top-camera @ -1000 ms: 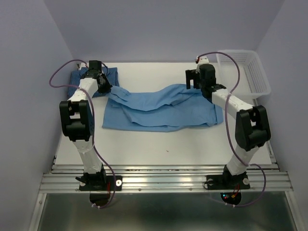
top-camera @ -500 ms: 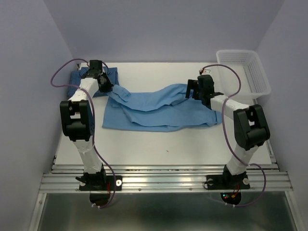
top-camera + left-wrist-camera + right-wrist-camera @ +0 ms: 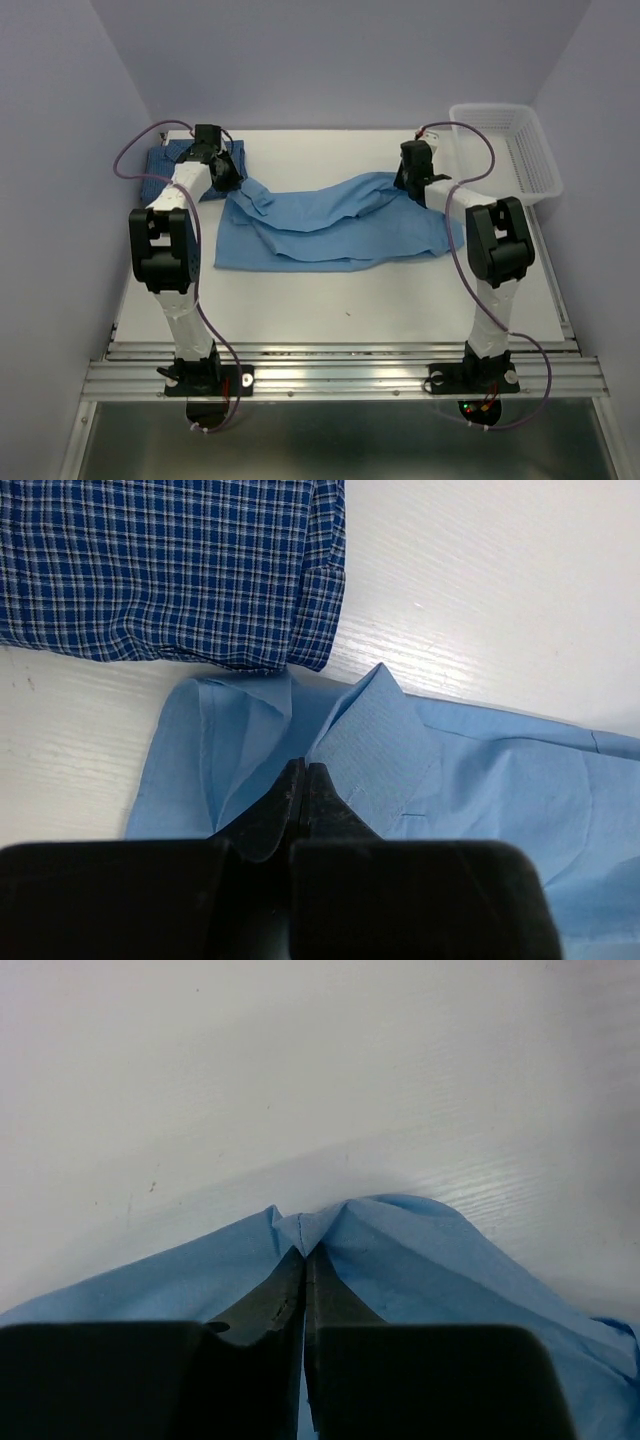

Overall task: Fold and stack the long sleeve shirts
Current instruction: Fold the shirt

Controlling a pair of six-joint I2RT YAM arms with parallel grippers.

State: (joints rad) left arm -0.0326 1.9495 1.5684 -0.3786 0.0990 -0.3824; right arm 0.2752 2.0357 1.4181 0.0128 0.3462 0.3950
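Note:
The light sky-blue shirt [image 3: 330,225] lies spread and rumpled across the middle of the white table. My left gripper [image 3: 228,180] is shut on its left end by the collar [image 3: 375,745], fingers pinched together in the left wrist view [image 3: 305,780]. My right gripper [image 3: 408,182] is shut on the shirt's back edge near its right end, cloth bunched at the fingertips [image 3: 305,1250]. The darker blue checked shirt [image 3: 190,160] sits folded at the back left corner, just behind the left gripper; in the left wrist view its checked cloth [image 3: 170,570] fills the top.
A white mesh basket [image 3: 505,145] stands at the back right, close to the right arm. Purple walls close in on the left, back and right. The table's front metal rail [image 3: 340,375] holds both arm bases.
My right gripper has moved down onto the shirt's back edge near its right end and has closed on it from open. The left gripper has stayed shut at the collar, shifting slightly right.

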